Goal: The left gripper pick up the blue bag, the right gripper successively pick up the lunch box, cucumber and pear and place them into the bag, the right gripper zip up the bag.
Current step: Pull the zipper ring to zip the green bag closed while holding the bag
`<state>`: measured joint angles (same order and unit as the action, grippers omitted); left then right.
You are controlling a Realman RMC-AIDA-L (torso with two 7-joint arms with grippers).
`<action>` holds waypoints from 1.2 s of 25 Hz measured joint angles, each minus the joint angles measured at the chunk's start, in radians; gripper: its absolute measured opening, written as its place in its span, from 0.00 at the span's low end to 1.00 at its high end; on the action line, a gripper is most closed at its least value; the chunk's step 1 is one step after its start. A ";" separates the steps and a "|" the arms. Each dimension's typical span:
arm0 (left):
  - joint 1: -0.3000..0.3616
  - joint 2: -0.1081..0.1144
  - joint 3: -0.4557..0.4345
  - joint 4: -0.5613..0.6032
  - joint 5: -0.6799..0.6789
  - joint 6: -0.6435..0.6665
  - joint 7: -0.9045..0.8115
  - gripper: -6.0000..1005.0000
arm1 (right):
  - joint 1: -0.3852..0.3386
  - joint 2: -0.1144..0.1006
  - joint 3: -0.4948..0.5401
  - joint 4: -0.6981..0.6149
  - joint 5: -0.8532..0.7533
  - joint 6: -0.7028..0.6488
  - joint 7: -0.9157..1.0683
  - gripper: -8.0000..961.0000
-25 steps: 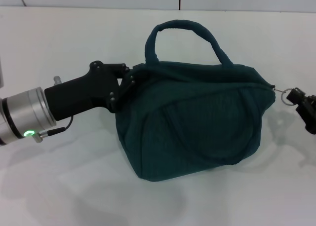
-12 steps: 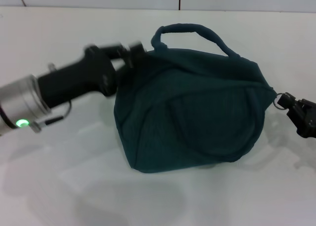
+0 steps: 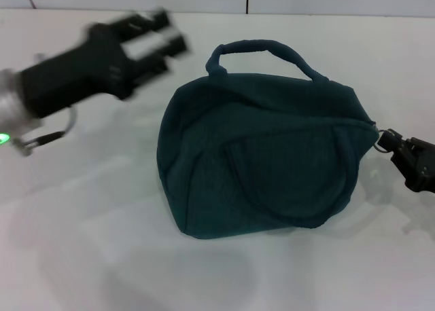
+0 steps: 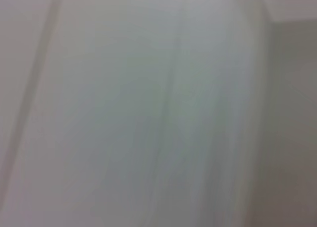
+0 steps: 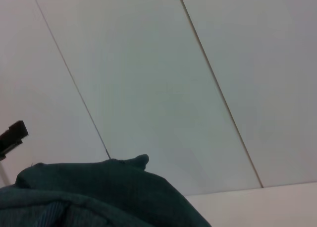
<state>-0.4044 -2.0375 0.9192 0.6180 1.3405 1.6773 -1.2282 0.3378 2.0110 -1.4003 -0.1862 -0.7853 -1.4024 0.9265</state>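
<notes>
The blue bag (image 3: 262, 158) sits slumped on the white desk (image 3: 102, 243), zip closed, one loop handle (image 3: 262, 53) arched up at the far side, the other lying flat on its front face. Left tool (image 3: 160, 39) hangs above the desk, apart from the bag and off its far-left corner — fingers spread, grasping nothing, blurred. Right tool (image 3: 401, 151) is at the bag's right end, fingertips at the metal ring pull (image 3: 382, 140) of the zip; it's clenched on the ring. Right wrist cam shows the bag's top edge (image 5: 89, 192) w/ wall panels beyond — left wrist cam only a pale blur.
</notes>
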 joint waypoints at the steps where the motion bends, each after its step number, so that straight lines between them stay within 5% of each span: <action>1: -0.011 -0.007 0.009 0.050 0.047 -0.001 -0.046 0.44 | 0.000 0.000 0.000 -0.001 0.000 -0.001 0.000 0.02; 5: -0.071 -0.048 0.029 0.238 0.238 -0.012 -0.244 0.50 | 0.001 0.000 0.000 -0.002 0.000 -0.005 0.000 0.02; 13: -0.225 -0.045 0.145 0.412 0.433 -0.084 -0.574 0.49 | -0.005 0.002 0.000 0.003 0.001 -0.008 0.000 0.02; 22: -0.411 -0.048 0.240 0.445 0.667 -0.138 -0.851 0.49 | -0.005 0.002 -0.002 0.004 0.000 -0.015 -0.001 0.02; 30: -0.433 -0.048 0.282 0.448 0.768 -0.209 -0.922 0.49 | -0.010 0.002 -0.002 0.004 0.000 -0.024 -0.002 0.02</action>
<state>-0.8373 -2.0855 1.2014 1.0661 2.1087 1.4687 -2.1498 0.3282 2.0126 -1.4021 -0.1825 -0.7855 -1.4263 0.9250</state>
